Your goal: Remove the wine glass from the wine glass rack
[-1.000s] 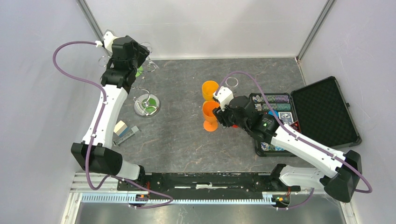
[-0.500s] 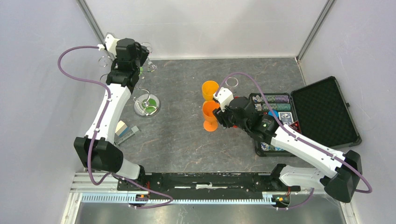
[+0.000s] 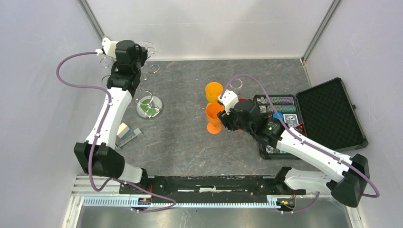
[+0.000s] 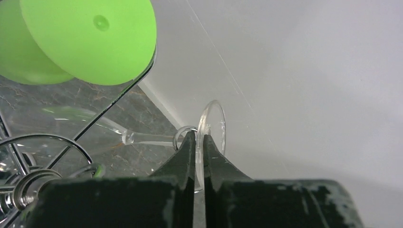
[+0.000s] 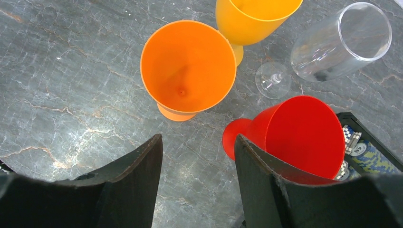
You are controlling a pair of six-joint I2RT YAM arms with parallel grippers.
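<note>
Compared with a second ago, the left arm has stretched farther toward the back-left corner of the tabletop (image 3: 180, 142). Its wrist now sits higher up among the top hooks of the wine glass rack (image 3: 139, 109), while the right arm has not moved. In the left wrist view the left hand (image 4: 199, 137) has its fingers drawn almost together, pinching the thin round foot of the clear wine glass (image 4: 142, 138) edge-on. The glass lies nearly level with its stem through a curled hook of the rack, its bowl pointing away to the left and its foot toward the wall. A green glass (image 4: 90, 42) hangs on the same rack above and to the left, just beside one dark wire arm. The rack's shiny round base stands on the tabletop below the left forearm. The right hand (image 5: 198, 142) is well open and holds nothing, poised over an upright orange glass (image 5: 187, 66). Close by are a yellow glass (image 5: 256, 19), a red glass (image 5: 294, 135) and a second clear glass (image 5: 342, 40), both standing upright. The open black case (image 3: 332, 109) sits to the right.
</note>
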